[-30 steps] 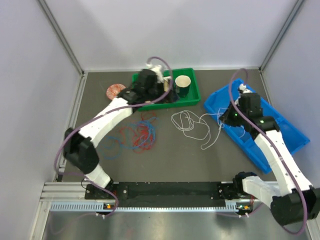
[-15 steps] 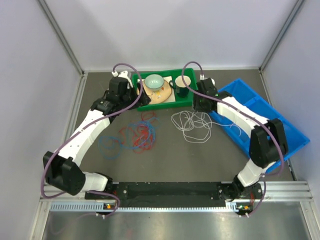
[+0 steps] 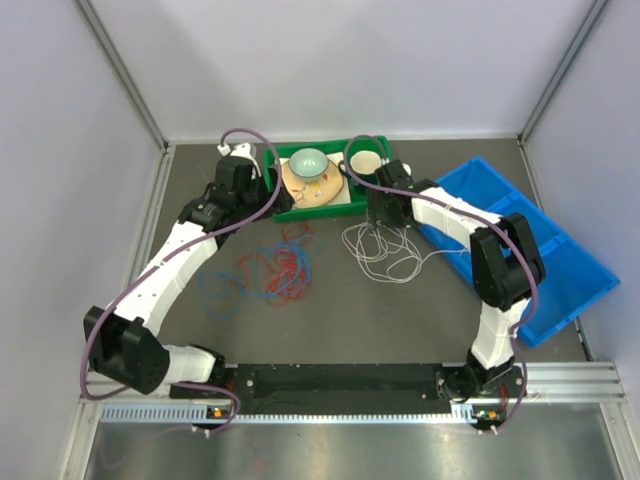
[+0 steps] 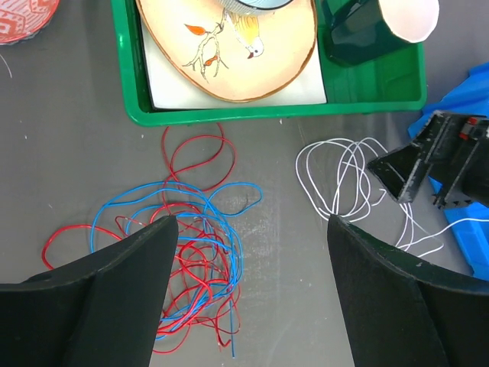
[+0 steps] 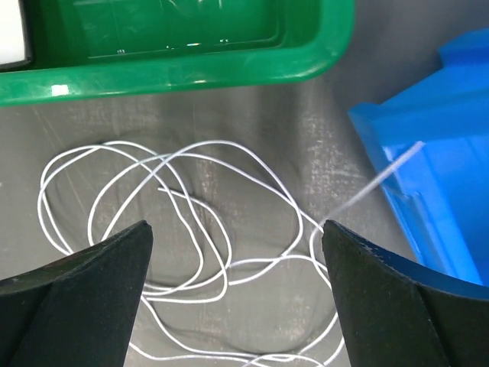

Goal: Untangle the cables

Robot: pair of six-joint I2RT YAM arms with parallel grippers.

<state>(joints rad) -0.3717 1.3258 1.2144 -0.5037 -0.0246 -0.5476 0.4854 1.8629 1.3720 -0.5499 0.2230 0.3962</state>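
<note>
The white cable point(image 3: 385, 255) lies in loose loops in front of the green tray point(image 3: 320, 213), apart from the other two. My right gripper point(image 5: 237, 225) hovers open just above the white cable point(image 5: 267, 260), nothing between its fingers; from above the right gripper point(image 3: 380, 212) is at the tray's front right corner. The red cable point(image 4: 191, 153) and blue cable point(image 4: 229, 199) are tangled together in one heap point(image 3: 280, 270). My left gripper point(image 4: 252, 222) hangs open above that heap's right edge, holding nothing, and from above the left gripper point(image 3: 280, 203) sits at the tray's front left.
The green tray holds a painted plate point(image 3: 315, 188), a pale bowl point(image 3: 307, 160) and a dark cup point(image 3: 365, 162). A blue bin point(image 3: 560, 260) lies at the right, with one strand of white cable running over its edge point(image 5: 382, 180). A red coaster point(image 4: 23, 15) sits left of the tray.
My right arm swung left from the blue bin to the white cable and its jaws opened. The white loops drew together leftward. My left arm moved off the tray to its left front.
</note>
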